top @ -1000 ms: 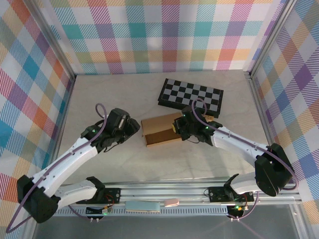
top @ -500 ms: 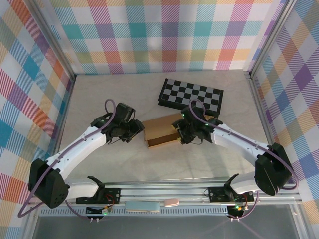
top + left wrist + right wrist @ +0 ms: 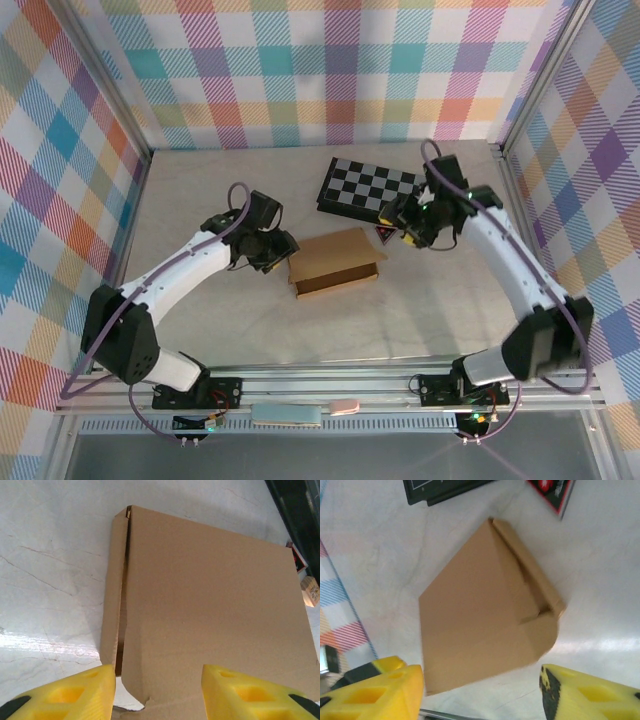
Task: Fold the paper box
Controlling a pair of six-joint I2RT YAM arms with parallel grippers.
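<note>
The paper box lies mid-table as a slim brown cardboard box with its lid partly open. My left gripper is at its left end. In the left wrist view the box stretches ahead, a side flap stands slightly apart from the lid, and my left gripper is open with the box's near edge between its yellow fingers. My right gripper hangs above the table, to the right of the box and just behind it. From there the box shows below my open, empty right gripper.
A black-and-grey checkered board lies behind the box, its dark edge at the top of the right wrist view. A small black-and-red item sits by the box's right rear corner. Plaid walls enclose the table.
My right gripper has opened, left the box's right end and risen back to the right. My left gripper has moved right, up to the box's left end.
</note>
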